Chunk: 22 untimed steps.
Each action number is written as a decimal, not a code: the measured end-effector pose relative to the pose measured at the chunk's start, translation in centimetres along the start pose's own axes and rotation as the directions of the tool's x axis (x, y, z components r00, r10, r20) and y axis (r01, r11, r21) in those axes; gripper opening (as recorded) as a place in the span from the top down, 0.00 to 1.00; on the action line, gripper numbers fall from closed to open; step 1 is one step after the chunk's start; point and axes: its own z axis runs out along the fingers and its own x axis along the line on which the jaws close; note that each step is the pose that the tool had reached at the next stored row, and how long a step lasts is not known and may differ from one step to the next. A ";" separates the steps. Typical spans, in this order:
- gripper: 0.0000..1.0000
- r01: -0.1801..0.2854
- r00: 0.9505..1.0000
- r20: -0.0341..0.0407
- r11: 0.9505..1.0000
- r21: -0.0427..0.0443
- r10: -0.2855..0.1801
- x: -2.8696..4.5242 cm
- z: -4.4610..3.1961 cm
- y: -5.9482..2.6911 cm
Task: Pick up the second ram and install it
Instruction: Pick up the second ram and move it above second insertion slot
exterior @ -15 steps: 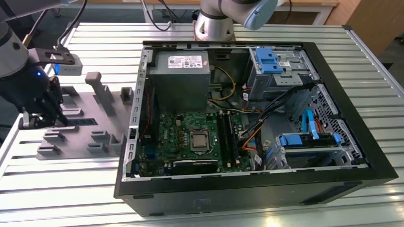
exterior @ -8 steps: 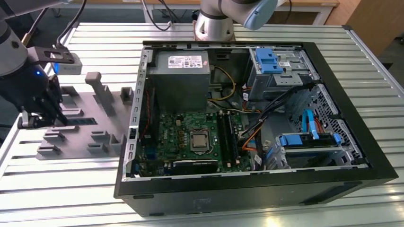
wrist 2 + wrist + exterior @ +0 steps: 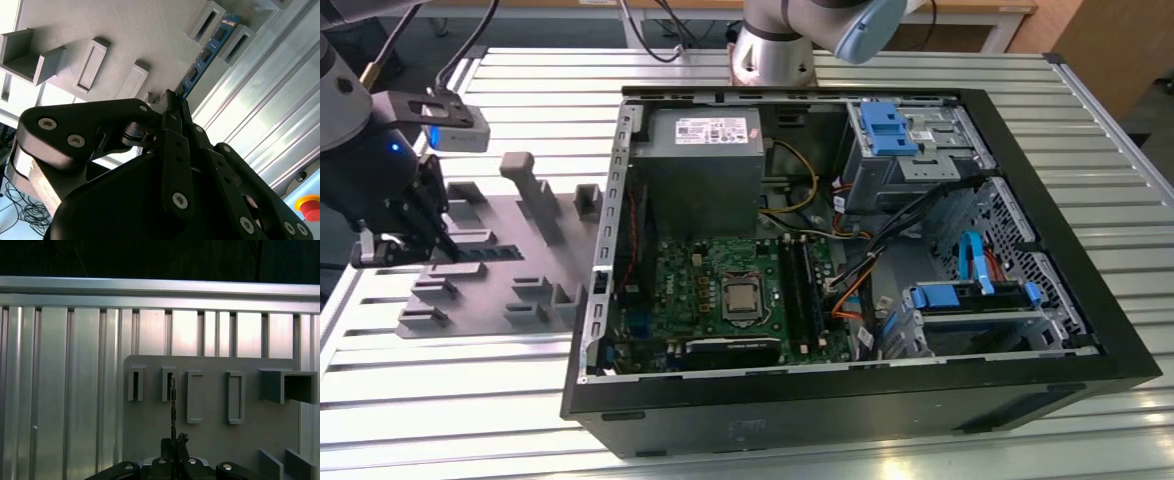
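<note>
item: ram (image 3: 206,51), thin blue strip with dark chips. it is held on edge above the slotted blocks of the holder (image 3: 125,30), and has been lifted out. in the first wrist view it shows edge-on as a thin dark line (image 3: 173,400) running from over one slot towards the fingertips

item: hand (image 3: 170,97), black, two-fingered, narrow. the fingertips pinch the ram's near end, one on each face, so the hand holds the ram clear above its slots. in the first wrist view the tips (image 3: 173,441) meet on the strip's edge. in the exterior view the hand (image 3: 443,245) hangs over the holder, at the edge of the desk on the exterior view's left

item: holder, flat grey plate with raised blocks and slots. it lies on the desk (image 3: 480,385) by that same edge, just beside the case and apart from it

item: case (image 3: 854,405), black, side open, lying flat in the middle of the desk. inside are a green motherboard (image 3: 707,290) in the nearer half and a grey power supply (image 3: 700,150) at the far end, with blue drive brackets (image 3: 894,130) and loose cables towards the exterior view's right

item: desk, slatted aluminium. the arm's base (image 3: 774,55) stands at its far edge, behind the case
</note>
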 end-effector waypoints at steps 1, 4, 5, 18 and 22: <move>0.86 0.000 1.000 0.000 1.000 0.000 0.000 0.00 -0.02 0.00; 0.86 0.000 1.000 0.000 1.000 0.000 0.000 0.00 -0.07 0.00; 0.86 0.000 1.000 0.000 1.000 0.000 0.000 0.00 -0.09 0.00; 0.86 0.000 1.000 0.000 1.000 0.000 0.000 -0.01 -0.58 0.00; 0.86 0.000 1.000 0.000 1.000 0.000 0.000 -0.02 -0.66 0.00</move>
